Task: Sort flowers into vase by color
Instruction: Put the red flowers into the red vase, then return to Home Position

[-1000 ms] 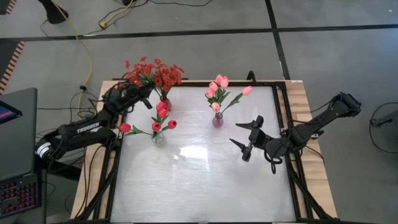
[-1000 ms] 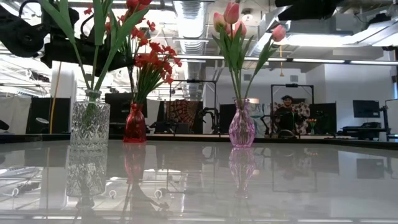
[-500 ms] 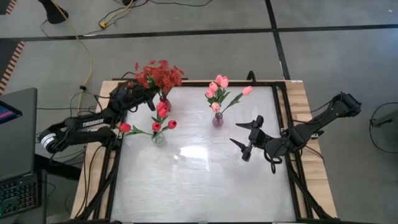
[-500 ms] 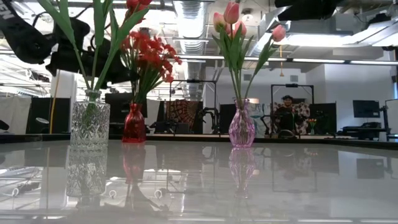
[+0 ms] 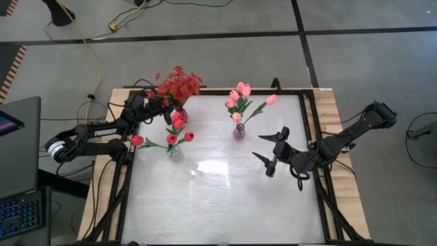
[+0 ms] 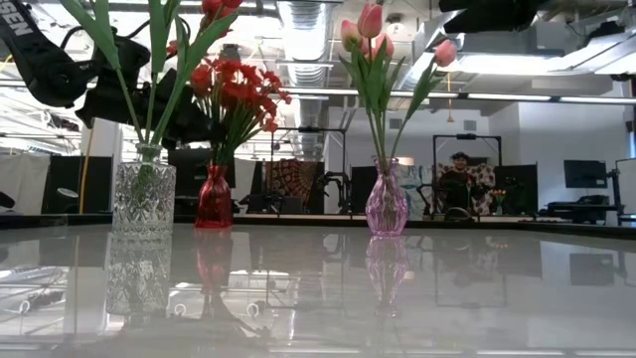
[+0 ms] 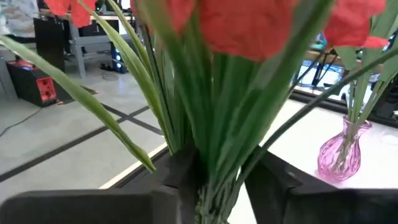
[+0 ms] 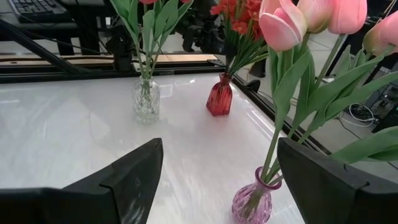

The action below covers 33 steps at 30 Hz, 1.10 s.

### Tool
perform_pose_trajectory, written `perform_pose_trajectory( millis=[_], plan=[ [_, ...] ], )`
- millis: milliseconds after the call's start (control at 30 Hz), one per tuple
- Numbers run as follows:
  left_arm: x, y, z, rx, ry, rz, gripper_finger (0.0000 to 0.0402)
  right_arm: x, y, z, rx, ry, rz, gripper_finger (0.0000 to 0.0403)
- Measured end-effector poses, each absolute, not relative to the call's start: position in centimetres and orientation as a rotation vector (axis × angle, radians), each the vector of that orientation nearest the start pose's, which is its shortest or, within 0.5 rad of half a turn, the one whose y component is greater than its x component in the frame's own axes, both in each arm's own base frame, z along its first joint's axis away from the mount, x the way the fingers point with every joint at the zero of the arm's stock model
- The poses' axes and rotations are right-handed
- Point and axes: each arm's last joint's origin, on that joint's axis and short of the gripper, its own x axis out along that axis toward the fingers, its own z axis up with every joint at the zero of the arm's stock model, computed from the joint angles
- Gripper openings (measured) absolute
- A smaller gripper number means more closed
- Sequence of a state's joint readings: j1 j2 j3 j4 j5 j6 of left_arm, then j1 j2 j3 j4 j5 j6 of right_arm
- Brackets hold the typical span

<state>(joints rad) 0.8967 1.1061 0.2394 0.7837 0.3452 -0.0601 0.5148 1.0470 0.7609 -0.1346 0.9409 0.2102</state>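
Note:
The bushy red spray [image 5: 179, 83] stands with its stems in the red vase [image 6: 214, 199] near the table's far left corner. My left gripper [image 5: 166, 106] is opening around those stems, reaching in from the left. Red tulips [image 5: 176, 130] stand in the clear glass vase [image 6: 143, 202]. Pink tulips [image 5: 240, 96] stand in the pink vase [image 5: 239, 131]. My right gripper [image 5: 271, 154] hangs open over the table, right of the pink vase, touching nothing. My left gripper is parting its two fingers around the red spray's bundled green stems [image 7: 214, 165], below the blossoms. The fingers come from the table's left and lie across the stems. The spray stands nearly upright, its lower stem ends inside the red vase's neck [image 8: 221, 78].
A laptop [image 5: 17, 147] sits beyond the table's left edge. The near half of the white tabletop [image 5: 218, 198] holds no objects. A dark frame runs along the table's edges [image 5: 321, 198]. A person [image 6: 459, 179] sits far behind the table in the low view.
My left gripper has moved toward the table's right, closer to the red vase, and is now opening around the stems. The red spray has swung from leaning left to nearly upright over the vase, its blossoms shifting right while the stem ends stayed in the neck.

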Motion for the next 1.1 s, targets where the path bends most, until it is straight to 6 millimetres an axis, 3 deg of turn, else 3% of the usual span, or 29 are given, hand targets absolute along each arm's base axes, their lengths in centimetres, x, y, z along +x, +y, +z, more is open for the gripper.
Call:
perform_pose_trajectory(
  millis=[300, 567, 767, 1100],
  plan=[
    [13.3, 14.9, 17.7, -0.165, 0.110, 0.531, 0.0190, 20.1, 8.7, 28.6, -0.073, 0.269, -0.450, 0.0340],
    [12.9, 14.3, 17.0, -0.237, 0.209, 0.477, 0.0248, 20.1, 8.7, 28.6, -0.055, 0.265, -0.452, 0.0340],
    [12.1, 13.3, 17.5, -0.209, 0.257, 0.487, 0.0265, 20.1, 8.7, 28.6, -0.050, 0.265, -0.453, 0.0340],
    [10.2, 10.8, 19.9, -0.203, 0.180, 0.487, 0.0265, 20.1, 8.6, 28.6, -0.021, 0.255, -0.459, 0.0340]
  ],
)
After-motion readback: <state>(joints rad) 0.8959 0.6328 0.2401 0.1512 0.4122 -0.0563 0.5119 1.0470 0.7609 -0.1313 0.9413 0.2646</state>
